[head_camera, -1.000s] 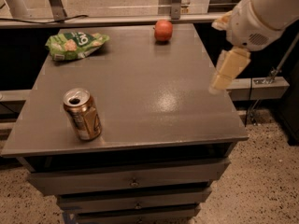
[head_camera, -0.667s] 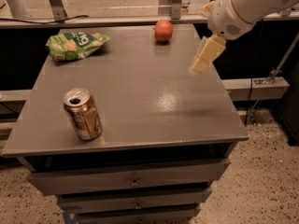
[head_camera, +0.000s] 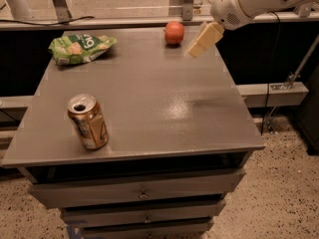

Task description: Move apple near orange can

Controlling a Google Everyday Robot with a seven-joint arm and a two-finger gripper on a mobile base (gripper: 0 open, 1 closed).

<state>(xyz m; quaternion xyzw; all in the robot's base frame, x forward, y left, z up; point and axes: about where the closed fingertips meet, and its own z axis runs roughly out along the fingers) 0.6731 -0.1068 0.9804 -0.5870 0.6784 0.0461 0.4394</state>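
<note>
- Three things lay on the grey table (head_camera: 164,108): the apple (head_camera: 174,32), the orange can (head_camera: 88,122) and a green snack bag (head_camera: 81,47).
- The apple sat at the far edge of the tabletop, a little right of the middle, resting on the surface and free of any grip.
- The gripper (head_camera: 203,40) hung just to the right of the apple and slightly nearer the camera, tilted with its cream tip pointing down and to the left, towards the fruit. A small gap showed between the tip and the apple, so the two were near but apart.
- The gripper was fully open. It carried nothing.
- The white arm (head_camera: 239,1) reached in from the upper right corner.
- The orange can stood upright near the front left corner, well apart from the apple, with its open top facing up.
- The snack bag lay flat at the far left, level with the apple.
- Compared with a second before, the gripper had travelled from beside the table's right edge up and leftwards across the far right corner, closing most of the gap to the apple.
- The apple, the can and the bag had kept their places.
</note>
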